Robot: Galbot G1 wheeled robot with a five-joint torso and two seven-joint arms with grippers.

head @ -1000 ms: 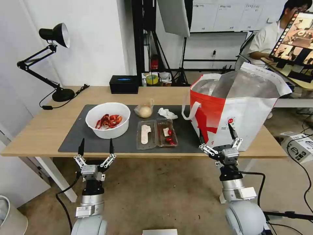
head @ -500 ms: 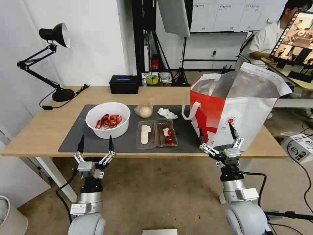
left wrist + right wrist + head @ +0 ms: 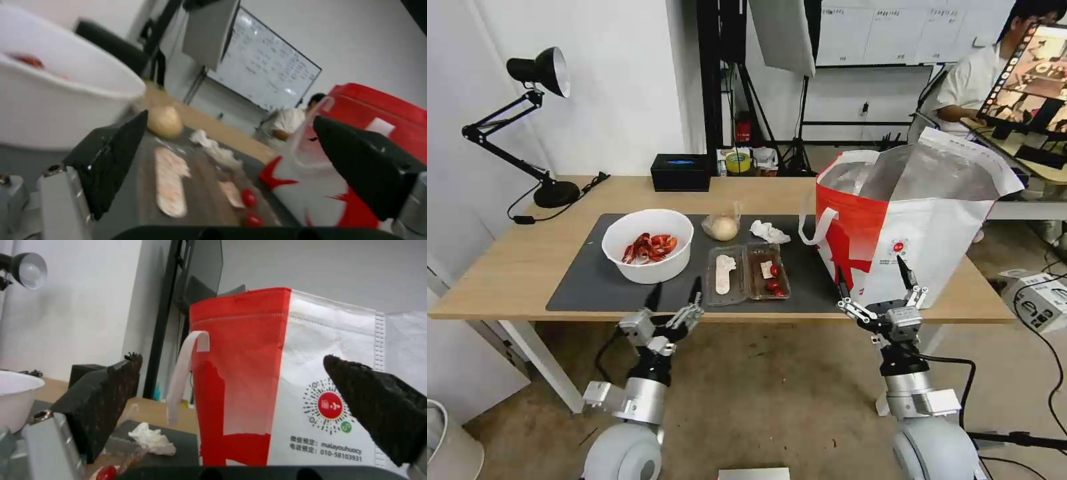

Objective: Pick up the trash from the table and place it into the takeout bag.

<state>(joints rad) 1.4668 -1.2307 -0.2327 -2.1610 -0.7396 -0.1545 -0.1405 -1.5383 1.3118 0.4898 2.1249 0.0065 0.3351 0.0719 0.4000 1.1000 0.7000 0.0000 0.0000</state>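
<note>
The left gripper (image 3: 675, 300) has swung right and forward since half a second ago: it stood below the bowl (image 3: 648, 245), and now it is tilted, fingers spread wide and empty, at the near edge of the table (image 3: 514, 267), pointing at the tray (image 3: 748, 270). I judge that the tray is the first piece of trash it goes for. The right gripper (image 3: 875, 288) has hardly moved; it waits with fingers apart, holding nothing, just before the near face of the bag (image 3: 914, 227). Nothing is picked up yet: the bowl, the bun (image 3: 722, 227), the tissue (image 3: 770, 232) and the tray all lie on the mat (image 3: 587, 280), and the bag stands open at the right end of the table. The tray lies close to the mat's near edge, with free mat between it and the bowl, so there is room to come in from the front. The bag's handle (image 3: 812, 227) hangs near the tissue.
</note>
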